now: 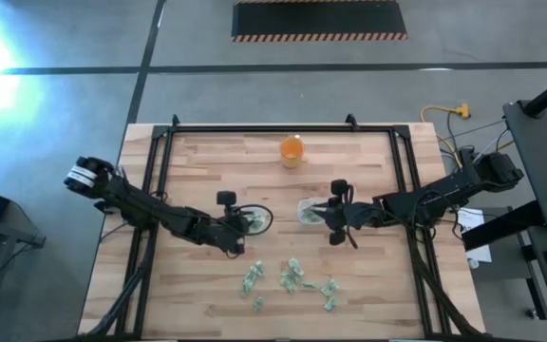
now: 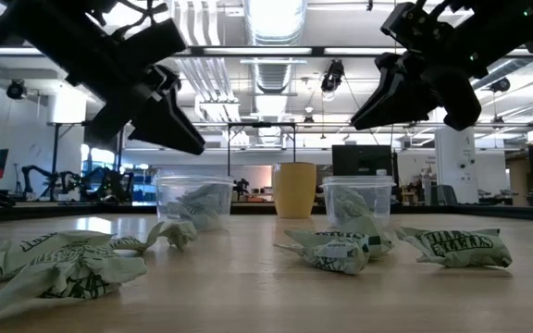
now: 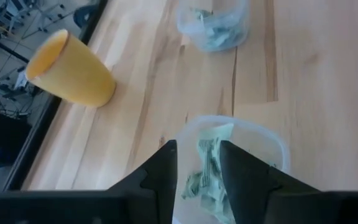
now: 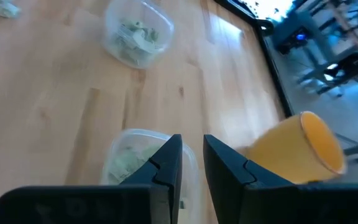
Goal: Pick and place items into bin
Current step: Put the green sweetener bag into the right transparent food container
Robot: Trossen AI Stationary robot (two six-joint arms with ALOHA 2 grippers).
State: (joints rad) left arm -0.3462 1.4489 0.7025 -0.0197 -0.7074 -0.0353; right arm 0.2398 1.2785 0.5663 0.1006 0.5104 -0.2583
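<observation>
Several small crumpled pale-green paper pieces (image 1: pixel 292 278) loose on counter (image 1: pixel 207 294) | light, soft, crushable; pinch at raised folds | left gripper (image 3: pixel 197 163) slightly parted above clear plastic tub (image 3: pixel 272 140) | right gripper (image 4: pixel 192 152) slightly parted, empty

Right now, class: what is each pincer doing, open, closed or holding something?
Left pincer: open, over its clear tub, a wrinkly piece between the fingers, not visibly gripped.
Right pincer: open, empty, above the other tub.
</observation>
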